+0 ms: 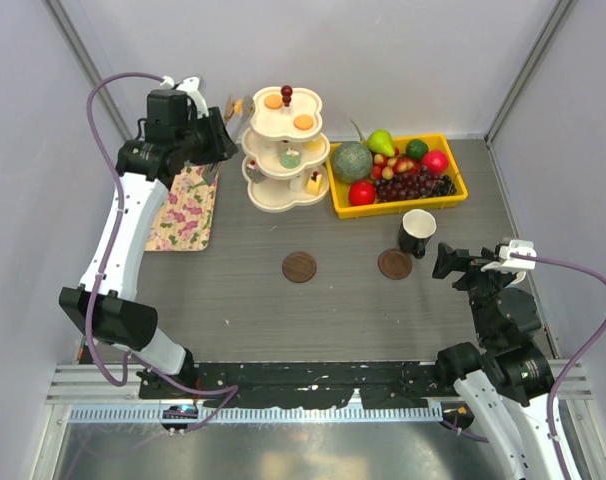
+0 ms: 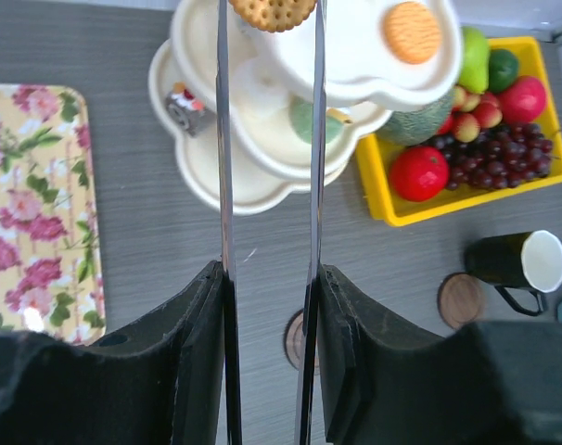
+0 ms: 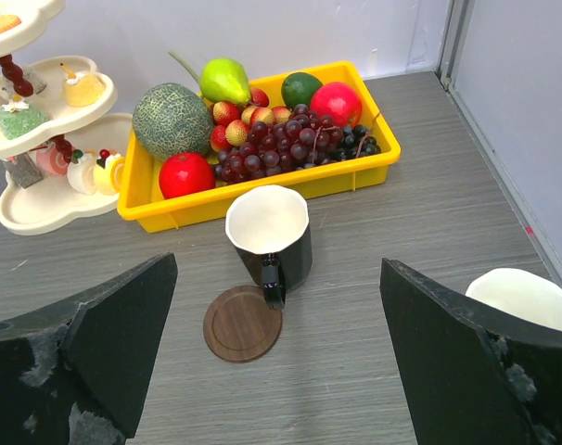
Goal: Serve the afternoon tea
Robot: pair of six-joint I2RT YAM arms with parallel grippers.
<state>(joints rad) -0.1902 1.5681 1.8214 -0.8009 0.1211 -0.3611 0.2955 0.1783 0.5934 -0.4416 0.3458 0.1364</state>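
Standing beyond the wide-spread right fingers (image 3: 105, 343) is the black mug (image 3: 272, 243), while left fingers (image 2: 197, 357) clamp tongs (image 2: 223, 185)

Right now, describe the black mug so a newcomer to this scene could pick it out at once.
Find the yellow fruit tray at the far right. Just in front of it stands the black mug, beside a round wooden coaster. Alone among the cups, it is black outside and white inside.
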